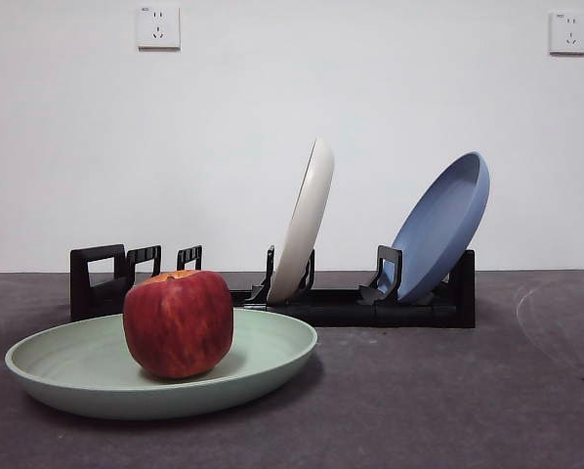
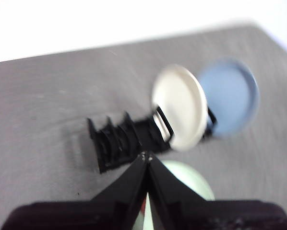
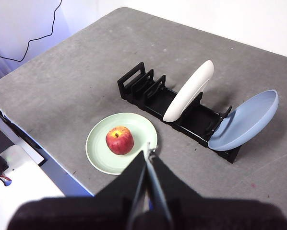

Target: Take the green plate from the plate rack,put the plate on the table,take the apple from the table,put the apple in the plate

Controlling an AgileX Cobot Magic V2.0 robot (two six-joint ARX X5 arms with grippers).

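Two grippers hang high above the desk, neither touching anything. The left gripper (image 2: 147, 160) has its black jaws pressed together at the tips with nothing between them; its view is blurred. The right gripper (image 3: 148, 153) is likewise closed and empty, its jaws meeting in a point above the near edge of the green plate (image 3: 134, 125).

The table (image 1: 468, 391) is a dark grey, mottled surface set against a plain white wall carrying two wall sockets (image 1: 158, 27). A black cable (image 3: 35, 36) hangs beyond the desk's far left corner in the right wrist view.

The green plate lies flat on the desk in front of the plate rack (image 1: 370, 308), near the rack's empty end, and well below both grippers. The apple (image 1: 179, 323) stands upright in the plate, roughly at its middle, stem up. The rack runs across the middle of the desk and holds a cream-white plate (image 1: 304, 225) leaning in a middle slot and a blue plate (image 1: 443, 225) tilted at its other end.
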